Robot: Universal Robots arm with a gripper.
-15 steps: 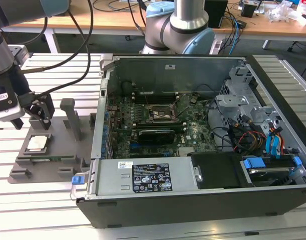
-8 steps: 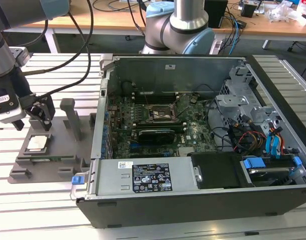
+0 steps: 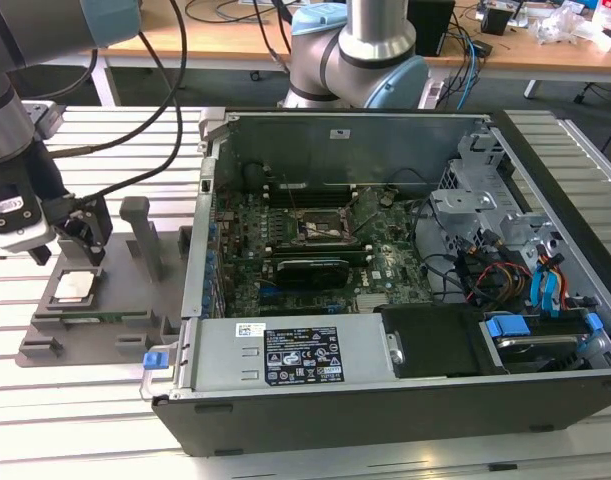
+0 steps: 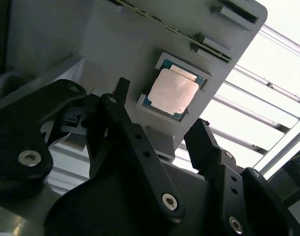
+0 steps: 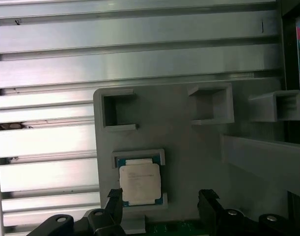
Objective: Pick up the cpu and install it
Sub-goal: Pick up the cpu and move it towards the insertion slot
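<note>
On the slatted metal table (image 3: 115,135), a grey holder (image 3: 45,345) cradles the cpu (image 3: 75,286) flat in its recess, silver top up, square with no longer side; the gripper (image 3: 83,243) hovers just above it, fingers spread, empty.

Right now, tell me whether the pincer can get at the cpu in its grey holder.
Probably yes. The pincer hangs open above the cpu, which lies bare in its recess on the grey holder, and nothing shows between them.
</note>
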